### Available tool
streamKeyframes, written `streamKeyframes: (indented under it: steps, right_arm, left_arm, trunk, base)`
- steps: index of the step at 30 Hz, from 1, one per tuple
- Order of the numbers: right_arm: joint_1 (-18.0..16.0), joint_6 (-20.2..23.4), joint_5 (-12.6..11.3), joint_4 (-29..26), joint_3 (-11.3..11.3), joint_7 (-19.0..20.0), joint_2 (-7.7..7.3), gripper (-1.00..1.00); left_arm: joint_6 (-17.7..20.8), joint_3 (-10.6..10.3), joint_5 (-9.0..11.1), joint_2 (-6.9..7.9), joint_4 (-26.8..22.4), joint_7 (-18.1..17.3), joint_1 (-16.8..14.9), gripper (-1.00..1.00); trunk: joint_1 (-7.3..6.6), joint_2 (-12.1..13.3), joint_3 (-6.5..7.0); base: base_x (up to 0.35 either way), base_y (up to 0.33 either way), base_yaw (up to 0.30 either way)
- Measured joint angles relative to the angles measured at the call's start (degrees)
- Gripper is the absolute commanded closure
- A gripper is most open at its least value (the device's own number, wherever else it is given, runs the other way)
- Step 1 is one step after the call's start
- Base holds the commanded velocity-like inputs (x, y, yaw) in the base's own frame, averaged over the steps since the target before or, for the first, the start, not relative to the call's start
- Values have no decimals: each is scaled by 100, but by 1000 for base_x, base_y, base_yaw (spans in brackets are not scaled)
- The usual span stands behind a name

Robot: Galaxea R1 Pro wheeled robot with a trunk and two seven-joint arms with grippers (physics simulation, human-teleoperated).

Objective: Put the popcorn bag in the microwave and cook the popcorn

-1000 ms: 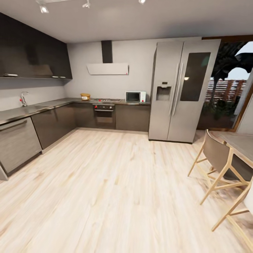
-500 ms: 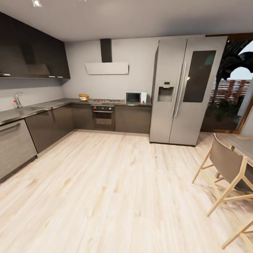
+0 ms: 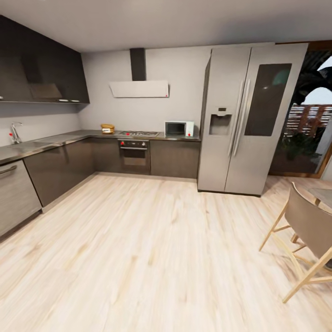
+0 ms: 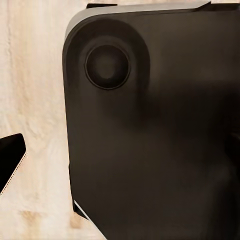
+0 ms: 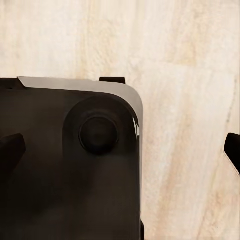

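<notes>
floor (image 3: 152,258): pale matt wood | countertop (image 3: 60,139): glossy grey | fridge (image 3: 249,120): brushed metal

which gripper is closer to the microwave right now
Cannot tell; about equal. The left gripper and right gripper both hang over the floor beside the robot's dark base, while the microwave sits far across the kitchen on the countertop.
</notes>
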Motion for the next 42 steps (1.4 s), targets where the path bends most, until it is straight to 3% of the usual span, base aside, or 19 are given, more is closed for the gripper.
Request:
streamKeyframes:
  steps: [42]
  right_arm:
    - [0,0,0,1,0,0,0,-100]
  left_arm:
    - [0,0,0,0,0,0,0,-100]
  trunk:
    - [0,0,0]
  base:
    - [340,0,0]
